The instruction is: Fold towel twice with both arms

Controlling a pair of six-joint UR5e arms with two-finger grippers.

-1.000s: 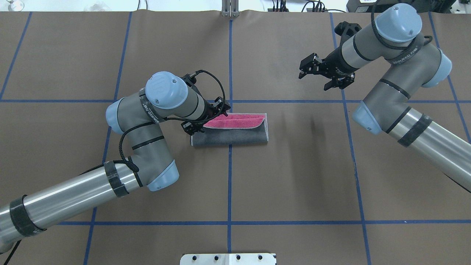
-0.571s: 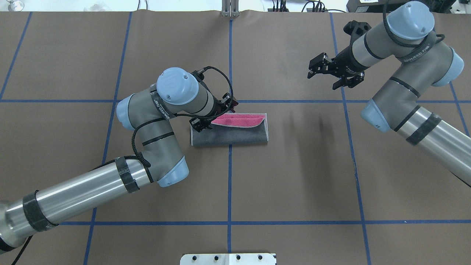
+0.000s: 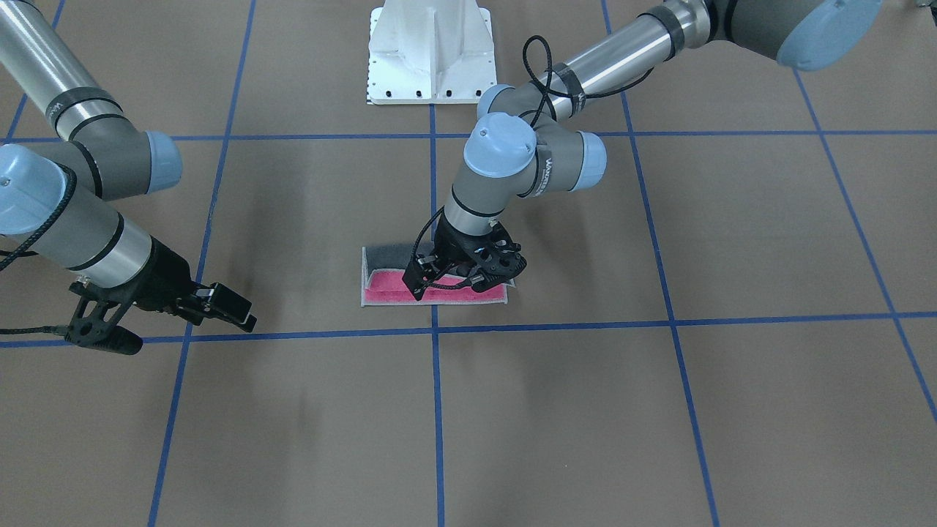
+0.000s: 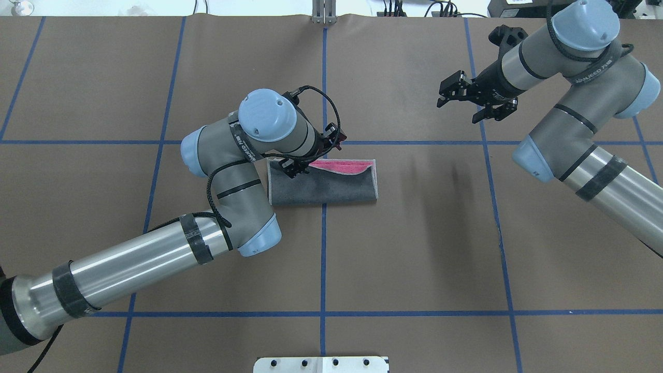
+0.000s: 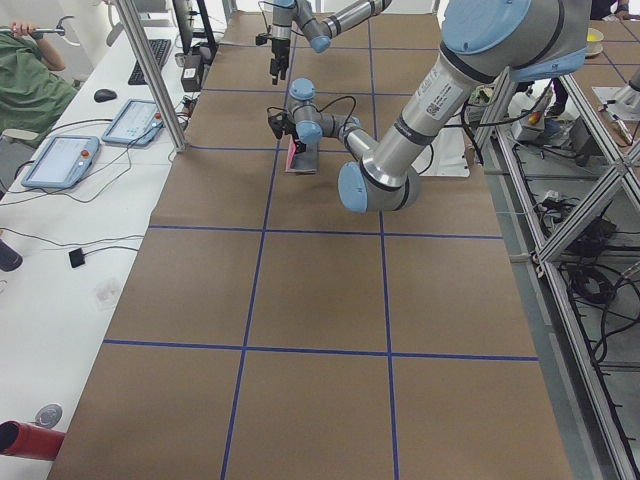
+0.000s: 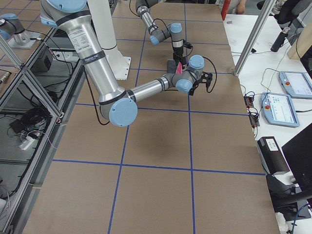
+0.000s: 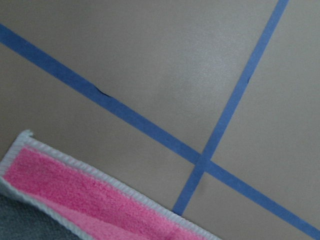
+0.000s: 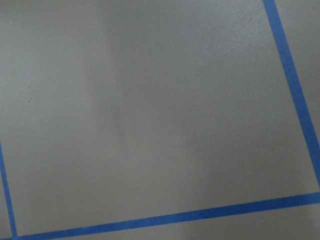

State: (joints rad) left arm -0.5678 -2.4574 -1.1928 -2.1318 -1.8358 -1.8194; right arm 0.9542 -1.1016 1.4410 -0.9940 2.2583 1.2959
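The towel [image 4: 331, 189] lies folded at the table's middle, dark grey face up, with a thin pink strip along its far edge. It also shows in the front view [image 3: 388, 285] and in the left wrist view [image 7: 75, 185]. My left gripper [image 4: 311, 158] is over the towel's far left part and is open and empty. The side view shows a pink flap [image 6: 179, 68] raised under it. In the front view the left gripper [image 3: 446, 282] sits low over the pink. My right gripper [image 4: 444, 94] is open and empty, above the table far to the towel's right.
Blue tape lines [image 4: 323, 259] divide the brown table cover into squares. The white pedestal base [image 3: 432, 58] stands at the robot's edge. A metal post [image 4: 323, 13] stands at the far edge. Tablets [image 5: 60, 160] lie on the operators' desk beyond it.
My left arm has moved right along the towel's far edge, and less pink shows now. My right gripper has drawn back to the right, still open.
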